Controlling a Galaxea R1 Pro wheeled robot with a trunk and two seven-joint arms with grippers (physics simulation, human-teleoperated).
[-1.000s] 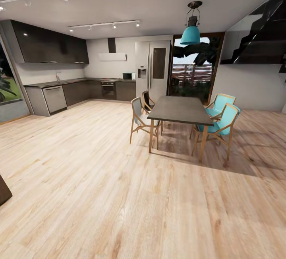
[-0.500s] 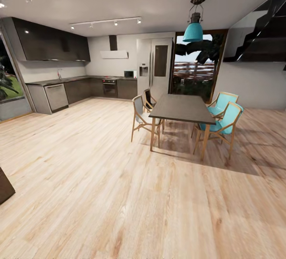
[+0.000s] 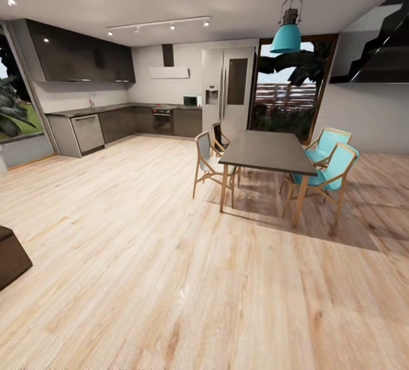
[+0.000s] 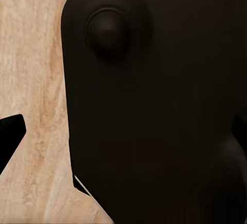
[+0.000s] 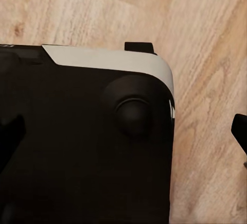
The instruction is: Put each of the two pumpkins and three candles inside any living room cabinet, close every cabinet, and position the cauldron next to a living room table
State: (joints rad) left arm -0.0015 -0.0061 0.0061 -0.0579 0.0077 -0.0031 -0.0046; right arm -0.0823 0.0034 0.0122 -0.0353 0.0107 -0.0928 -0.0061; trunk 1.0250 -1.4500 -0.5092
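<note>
The pumpkins, candles, cabinet and cauldron are out of view. The head view looks across a bare wood floor (image 3: 170,279) toward a kitchen and dining area. In the left wrist view my left gripper (image 4: 123,136) hangs open over the robot's black base (image 4: 154,105), one dark fingertip (image 4: 10,136) showing at the picture's edge. My right gripper (image 5: 126,134) is open too, above the same black base (image 5: 77,157), with a fingertip (image 5: 241,131) over the floor. Nothing is between either pair of fingers.
A dark dining table (image 3: 267,151) with several chairs, two of them teal (image 3: 332,168), stands ahead to the right. Dark kitchen cupboards (image 3: 113,123) line the far left wall. A low dark-brown block (image 3: 11,256) juts in at the left edge. Stairs (image 3: 375,41) rise at the right.
The whole head view has shifted: the camera has swung left, so the table and lamp sit further right and more of the dark block shows.
</note>
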